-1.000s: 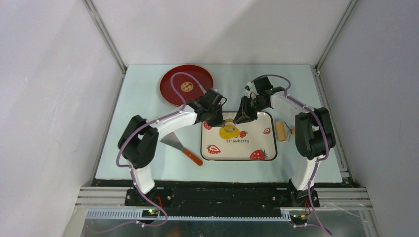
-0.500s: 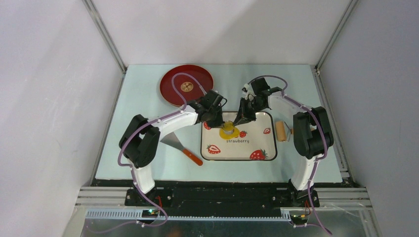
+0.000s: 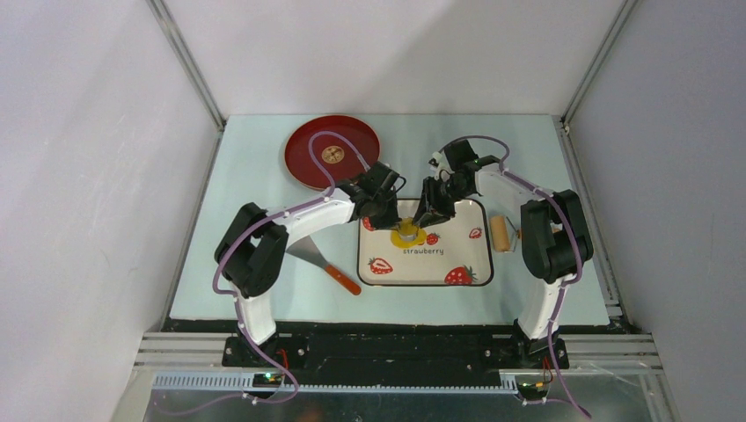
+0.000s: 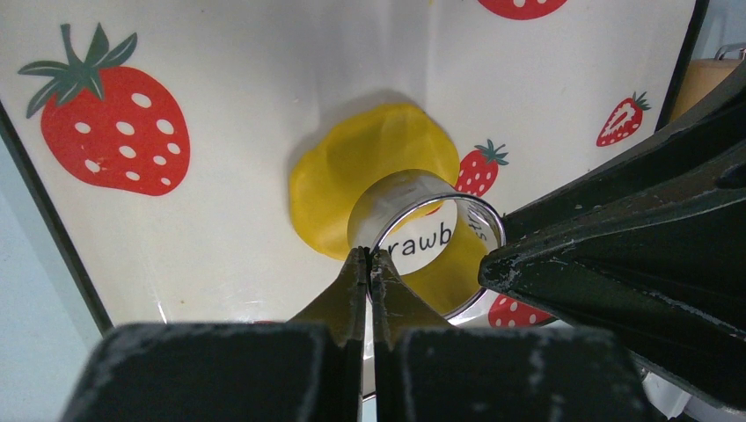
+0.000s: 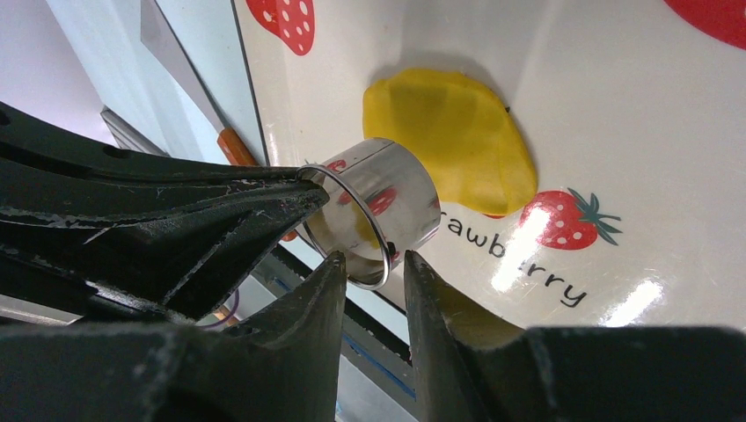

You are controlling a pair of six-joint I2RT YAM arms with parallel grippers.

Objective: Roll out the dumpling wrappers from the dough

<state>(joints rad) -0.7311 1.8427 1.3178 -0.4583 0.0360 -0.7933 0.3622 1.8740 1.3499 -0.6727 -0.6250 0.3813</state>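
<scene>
1. The strawberry-printed tray rests on the table with nothing visibly holding it. Both arms work over its far-left part, so a hard press there could make it slide or rock and smear the cut.
2. The right gripper has its fingers a narrow gap apart. They straddle one side of the ring cutter at its rim, and I cannot tell whether the pads touch the metal. If they close off-centre, they could twist the ring out of the other arm's hold. They could also knock against the opposing fingertips, which are very near.
3. The left gripper is pinched right down on the opposite wall of the ring, at the very tips. That is a thin hold on smooth metal, so under a downward push the ring could pivot or slip free.
4. The dough is a flattened, irregular yellow patch on the tray, just above the printed word.
   - The ring covers only its edge, and the left wrist view shows bare print inside the ring beside the dough.
   - A cut here would probably give a partial piece, not a round wrapper. No cut wrapper is in view.
   - Soft dough could also stick inside the ring and lift with it.
5. The ring cutter looks tilted, and I cannot tell whether its lower edge meets the tray. An uneven press would cut through on one side only.
</scene>
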